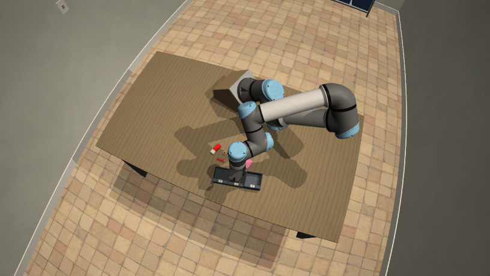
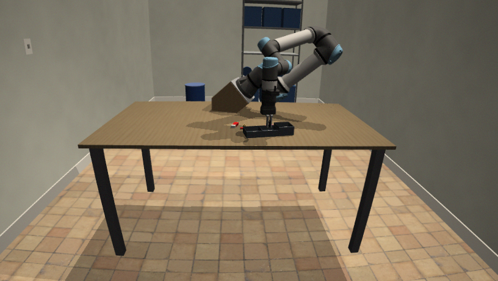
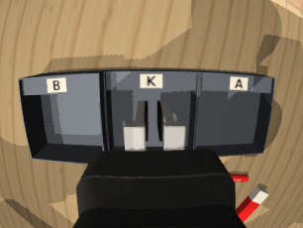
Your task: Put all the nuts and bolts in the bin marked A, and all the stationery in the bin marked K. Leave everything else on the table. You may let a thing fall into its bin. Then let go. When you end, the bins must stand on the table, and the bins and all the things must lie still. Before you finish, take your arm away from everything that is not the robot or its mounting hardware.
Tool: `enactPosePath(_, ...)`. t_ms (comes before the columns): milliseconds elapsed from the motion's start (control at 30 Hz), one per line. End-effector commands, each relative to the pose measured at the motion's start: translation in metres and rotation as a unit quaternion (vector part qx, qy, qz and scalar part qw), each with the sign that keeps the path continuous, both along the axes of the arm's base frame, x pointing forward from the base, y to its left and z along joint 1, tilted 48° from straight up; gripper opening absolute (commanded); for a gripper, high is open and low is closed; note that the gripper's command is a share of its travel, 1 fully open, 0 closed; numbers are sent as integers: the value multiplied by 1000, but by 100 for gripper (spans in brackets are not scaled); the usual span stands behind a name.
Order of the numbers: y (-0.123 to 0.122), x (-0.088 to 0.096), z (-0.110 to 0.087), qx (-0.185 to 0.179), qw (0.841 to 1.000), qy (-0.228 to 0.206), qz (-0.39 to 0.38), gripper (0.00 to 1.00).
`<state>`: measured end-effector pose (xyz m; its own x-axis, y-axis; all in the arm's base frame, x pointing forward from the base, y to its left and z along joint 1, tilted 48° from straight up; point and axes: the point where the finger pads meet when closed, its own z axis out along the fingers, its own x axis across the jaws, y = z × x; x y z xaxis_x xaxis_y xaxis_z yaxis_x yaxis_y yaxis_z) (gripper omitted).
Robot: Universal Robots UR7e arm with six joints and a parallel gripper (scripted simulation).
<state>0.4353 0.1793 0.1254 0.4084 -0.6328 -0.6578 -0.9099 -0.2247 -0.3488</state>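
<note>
1. Wood-like, matt grain is shown by the table top (image 1: 147,102) (image 2: 167,125) (image 3: 124,30) beneath the gripper (image 2: 269,120) (image 3: 154,138).
2. Smooth, dark plastic is suggested by the bins (image 1: 253,180) (image 2: 284,131) (image 3: 230,116) around and beside the fingertips.
3. A metal-like, pale finish is seen on the finger pads.

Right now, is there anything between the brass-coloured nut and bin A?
Yes, at table level. A short red cylinder lies between the brass-coloured nut and bin A; the bin's near wall follows. Lifting over both looks sensible.
</note>
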Motion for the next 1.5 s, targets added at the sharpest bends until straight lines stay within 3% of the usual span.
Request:
enactPosePath(0, 12, 2, -11, -1, 1000, -1, -1, 31)
enactPosePath(1467, 16, 3, -15, -1, 1000, -1, -1, 31)
